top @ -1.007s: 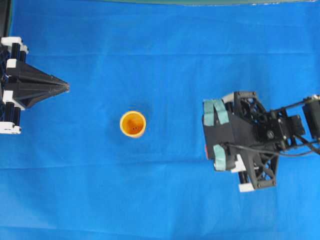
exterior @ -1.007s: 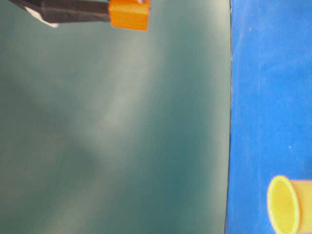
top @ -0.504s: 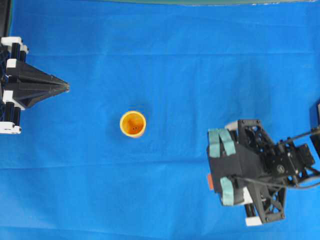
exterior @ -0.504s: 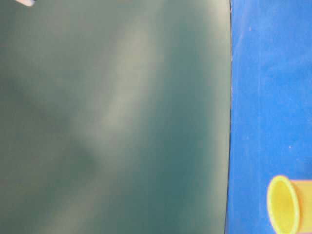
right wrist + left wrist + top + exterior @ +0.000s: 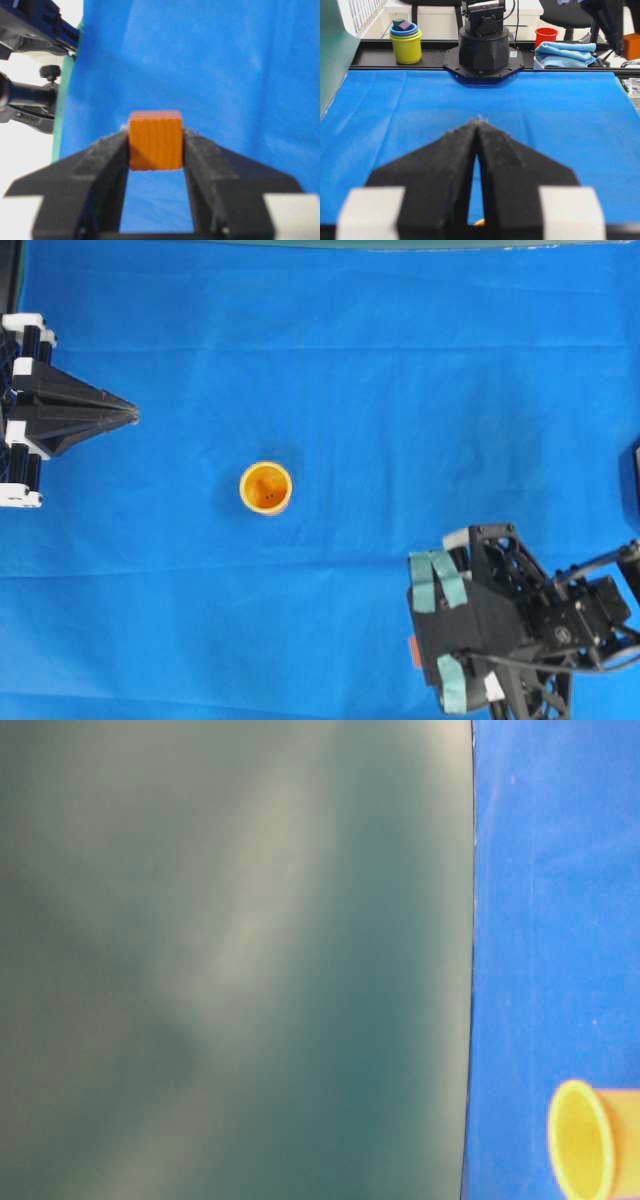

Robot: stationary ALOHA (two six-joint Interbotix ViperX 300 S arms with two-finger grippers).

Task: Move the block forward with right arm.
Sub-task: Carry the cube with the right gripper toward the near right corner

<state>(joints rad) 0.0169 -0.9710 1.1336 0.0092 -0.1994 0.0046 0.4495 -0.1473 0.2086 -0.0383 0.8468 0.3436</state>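
orange wood between black fingers: my right wrist view shows the block (image 5: 155, 140) pinched squarely by the right gripper (image 5: 155, 150), one finger flat on each side face, so i read that gripper as clenched on it. from overhead the right gripper (image 5: 430, 640) sits low at the near right corner of the blue cloth (image 5: 350, 360), and only a sliver of the block (image 5: 412, 650) peeks out at its edge. whether it is lifted off the cloth i can't tell from here.

i judge the flat-face pinch keeps the cube from twisting while i carry it forward. being a cube, it has no long axis to speak of; its grain lines run upright in the wrist view and one face looks straight back at the camera.

the left gripper (image 5: 477, 150) is parked at the far left with fingers pressed together on nothing. the orange-yellow cup (image 5: 266, 487) stands well apart from both, near mid-cloth.
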